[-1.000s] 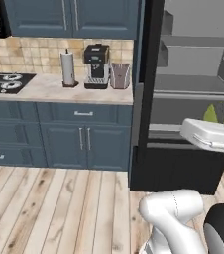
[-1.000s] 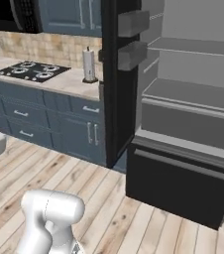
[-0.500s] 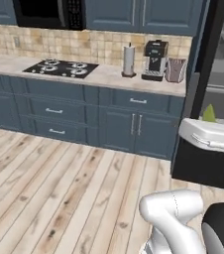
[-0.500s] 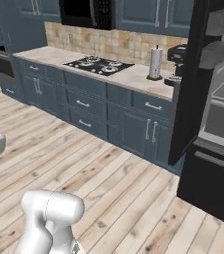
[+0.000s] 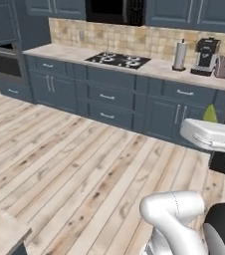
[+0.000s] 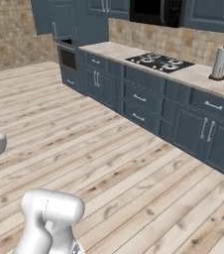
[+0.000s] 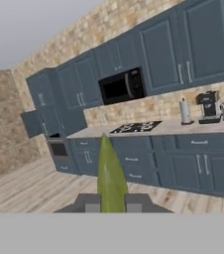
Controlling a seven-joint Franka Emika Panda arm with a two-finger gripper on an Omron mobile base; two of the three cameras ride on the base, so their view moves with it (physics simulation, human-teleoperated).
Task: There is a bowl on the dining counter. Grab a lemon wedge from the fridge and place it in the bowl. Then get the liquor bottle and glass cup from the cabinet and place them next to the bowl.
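Hand view: hand (image 7: pixel 112 202) clamped tight on lemon wedge (image 7: pixel 111 174), wedge upright between fingers. Left base view: wedge tip (image 5: pixel 210 113) peeking above wrist. Carry leg in hand, I'd say; bowl not in sight. Pale worktop corner (image 5: pixel 2 233) at lower left, maybe dining counter. Advice: hold grip firm, keep wedge level, go smoothly, release only once directly over bowl.

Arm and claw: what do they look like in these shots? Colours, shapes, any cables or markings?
The arm is glossy white with rounded, tube-like segments and a dark, near-black joint at the lower right of the left base view. The hand is a flat white block with a pale grey edge. The claw has two small, dark grey, squared fingertips. No cables or markings are visible.
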